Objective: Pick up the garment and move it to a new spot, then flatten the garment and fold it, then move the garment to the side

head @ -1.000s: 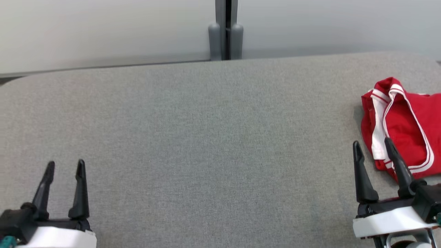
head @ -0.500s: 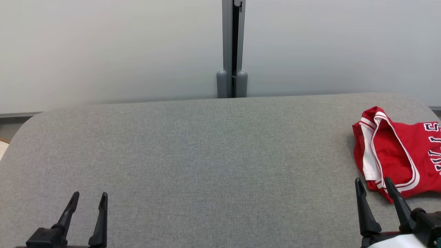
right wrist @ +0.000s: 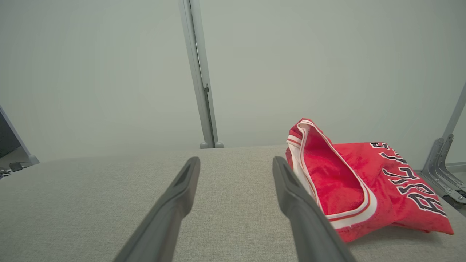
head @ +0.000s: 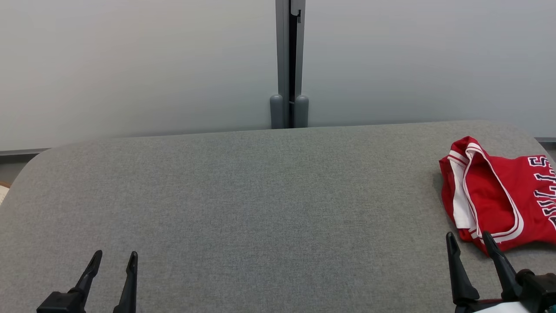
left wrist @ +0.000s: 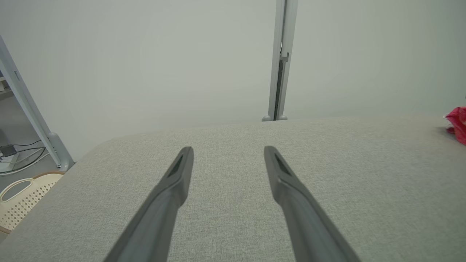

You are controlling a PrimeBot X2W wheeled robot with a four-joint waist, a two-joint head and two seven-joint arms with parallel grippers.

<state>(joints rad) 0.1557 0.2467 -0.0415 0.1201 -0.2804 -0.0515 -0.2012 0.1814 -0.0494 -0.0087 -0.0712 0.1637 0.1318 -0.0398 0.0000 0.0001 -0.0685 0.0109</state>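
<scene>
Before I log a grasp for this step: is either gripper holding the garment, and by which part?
Nothing is held. The left gripper and right gripper both have open, empty jaws; the garment lies on the table beside the right one.

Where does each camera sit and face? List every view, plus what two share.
Head view: on the head, facing forward-down at the table; left claw, right claw at bottom.
Left wrist view: left wrist, facing across the table; own open claw.
Right wrist view: right wrist, facing the red garment; own open claw.
Shared: both wrist views show the grey post.
</scene>
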